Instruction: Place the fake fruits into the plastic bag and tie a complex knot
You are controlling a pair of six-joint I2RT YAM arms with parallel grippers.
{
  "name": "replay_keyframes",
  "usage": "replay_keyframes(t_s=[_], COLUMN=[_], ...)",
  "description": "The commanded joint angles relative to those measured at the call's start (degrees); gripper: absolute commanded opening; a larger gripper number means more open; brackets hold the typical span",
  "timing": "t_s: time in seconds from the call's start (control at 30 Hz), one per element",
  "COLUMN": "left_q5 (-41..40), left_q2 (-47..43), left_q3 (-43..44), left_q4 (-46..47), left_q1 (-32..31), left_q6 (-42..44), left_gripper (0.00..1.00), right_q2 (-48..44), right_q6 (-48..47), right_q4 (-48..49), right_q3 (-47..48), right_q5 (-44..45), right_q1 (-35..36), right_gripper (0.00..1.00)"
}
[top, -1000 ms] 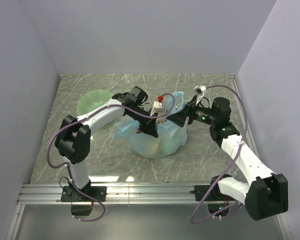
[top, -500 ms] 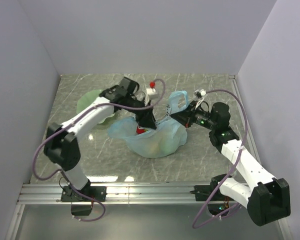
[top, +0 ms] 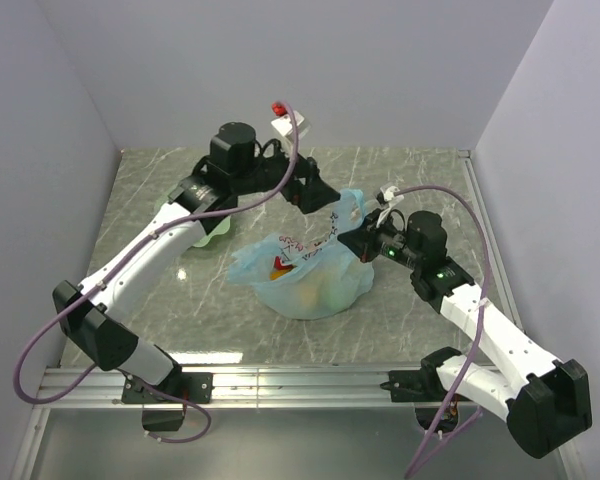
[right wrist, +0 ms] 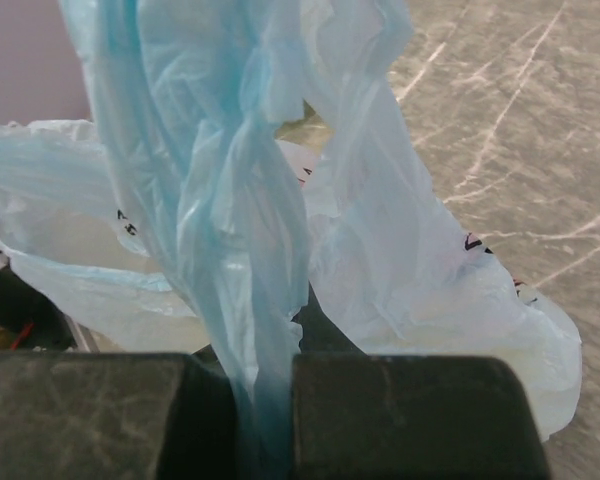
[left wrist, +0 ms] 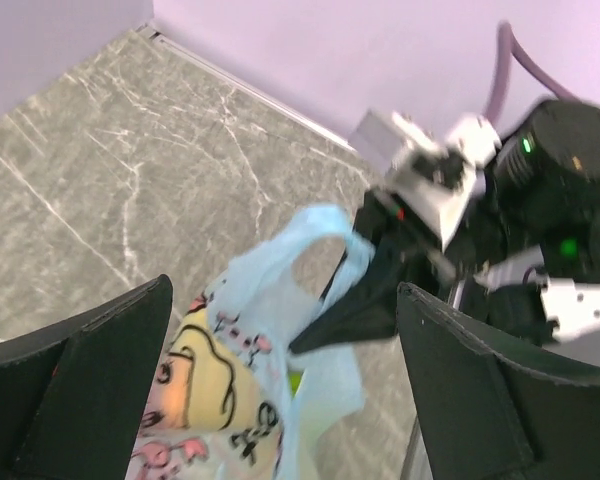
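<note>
Just one plastic bag [top: 315, 282], pinched by the right claw [right wrist: 263, 400].

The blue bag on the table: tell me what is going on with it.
The plastic bag sits on the table with fake fruits inside, red and orange showing at its mouth. The right gripper is shut on one twisted handle loop, holding it stretched. The left gripper hangs open above the bag's far side, gripping nothing. A pale green dish lies behind the left arm. No knot shows yet.
</note>
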Motion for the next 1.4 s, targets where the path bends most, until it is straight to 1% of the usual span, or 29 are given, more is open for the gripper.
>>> replay_keyframes(t_s=[0.0,0.1,0.37,0.6,0.7,0.73,0.77,0.87,0.93,1.07,1.13,1.23,1.27,1.33,1.37], left_q5=[-8.99,-12.17,-11.38,-15.77,-14.64,-12.98,-12.18,-9.46,-8.14,-8.04,-7.95,-7.25,-6.99,-3.22,-2.42], left_q2=[1.36,2.68,5.49,5.76,6.37,6.63,6.90,7.51,7.87,8.48,8.75,9.10,9.19,9.10,8.92], left_q3=[1.59,2.03,2.39,-0.87,-0.96,-0.87,-0.78,-0.60,-0.69,-0.78,-1.04,-0.61,-0.34,0.10,0.01], left_q4=[5.26,5.53,7.72,10.97,12.03,12.29,12.21,11.68,11.24,9.05,9.04,8.87,8.87,9.04,9.22], left_q1=[-3.33,-5.54,-7.21,-7.83,-7.83,-7.83,-7.92,-7.83,-7.83,-8.09,-8.00,-8.09,-8.01,-7.48,-6.87], left_q6=[-6.02,-4.89,-3.13,-2.42,-1.81,-1.63,-1.28,-1.36,-2.15,-3.56,-3.65,-3.91,-3.83,-4.00,-4.52], left_gripper=[0.99,0.99,0.99,0.96,0.91,0.89,0.84,0.78,0.77,0.86,0.83,0.62,0.39,0.11,0.00], right_q2=[-1.41,-0.97,-0.70,-0.96,-0.96,-0.88,-0.79,-0.79,-0.62,-0.53,-0.70,-1.14,-1.23,-1.67,-1.93], right_q6=[-2.69,-2.78,-3.39,-3.92,-4.18,-4.19,-4.19,-4.27,-4.36,-4.80,-4.71,-4.71,-4.80,-5.24,-5.59], right_q4=[-0.92,-1.18,-1.45,-1.71,-1.80,-1.71,-1.71,-1.80,-1.98,-2.42,-2.33,-2.24,-2.33,-3.38,-3.82], right_q3=[3.31,3.75,4.28,4.11,4.02,4.02,4.10,4.46,4.63,5.16,5.07,4.98,4.81,4.90,4.90], right_q5=[5.33,5.51,5.95,5.16,5.33,5.42,5.51,6.03,6.30,6.74,6.65,6.12,5.69,5.68,5.68], right_q1=[1.69,2.13,2.92,3.54,3.63,3.63,3.71,3.72,3.72,3.80,3.89,3.89,3.89,3.89,3.80], right_gripper=[0.00,0.00,0.00,0.00,0.00,0.00,0.00,0.00,0.00,0.00,0.00,0.00,0.00,0.15,0.39])
